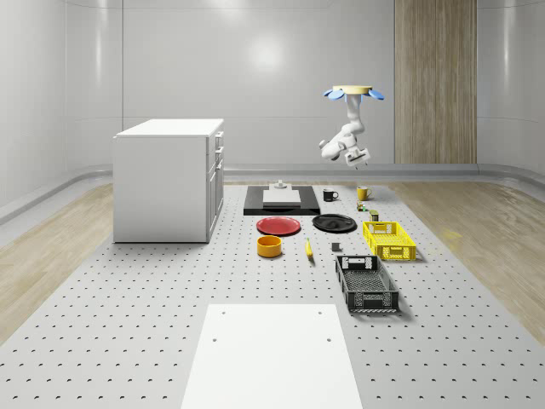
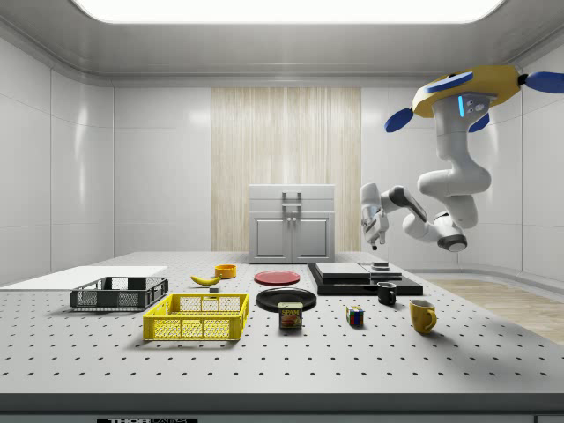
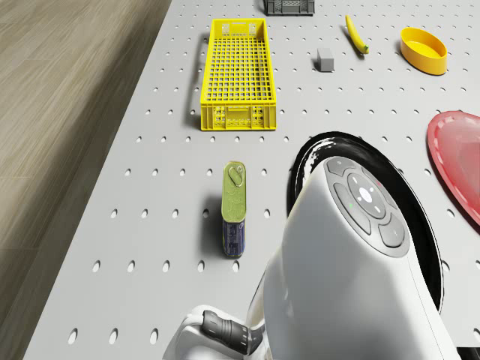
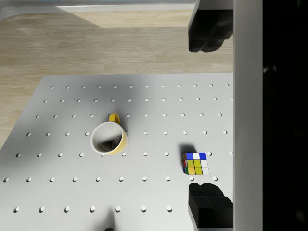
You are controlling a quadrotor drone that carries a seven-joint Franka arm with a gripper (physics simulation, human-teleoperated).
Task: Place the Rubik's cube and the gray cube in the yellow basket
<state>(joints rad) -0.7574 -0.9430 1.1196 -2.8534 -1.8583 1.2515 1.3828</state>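
1. Whole-scene view: the drone [image 1: 350, 91] hovers over the table's [image 1: 128, 324] far end, gripper [image 1: 357, 158] hanging above the yellow mug [image 1: 363, 193]. The basket [image 1: 389, 239] runs lengthwise, near to far.
2. Side view: the Rubik's cube [image 2: 355, 316] sits between the can [image 2: 290, 315] and mug, well below the gripper.
3. Drone view: the gray cube [image 3: 325, 59] lies beside the basket's long side, near the banana [image 3: 355, 34].
4. Wrist view: fingers [image 4: 209, 29] spread wide, gripping nothing; the Rubik's cube lies flat beside the mug.
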